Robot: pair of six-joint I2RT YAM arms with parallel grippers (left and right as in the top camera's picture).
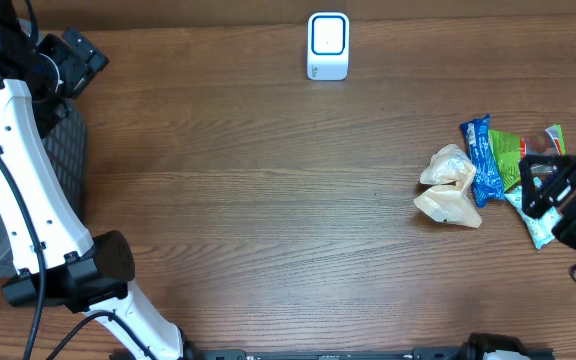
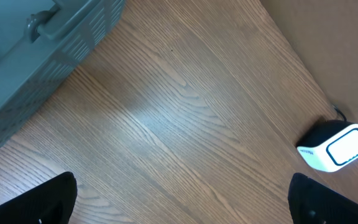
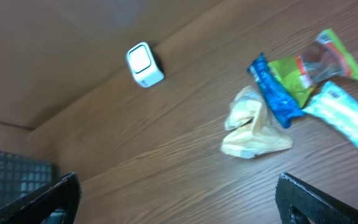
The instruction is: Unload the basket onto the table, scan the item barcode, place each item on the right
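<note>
While my right claw (image 3: 176,202) hangs with jaws apart, the crinkled blue foil snack packet (image 3: 272,90) lies just to its left, long axis pointing away.

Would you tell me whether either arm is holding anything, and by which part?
Nothing is held: the left gripper and right gripper both have jaws wide open and empty; the snack packets lie on the table.

The left gripper (image 2: 180,202) and right gripper (image 3: 178,198) hover, fingers wide apart
</note>
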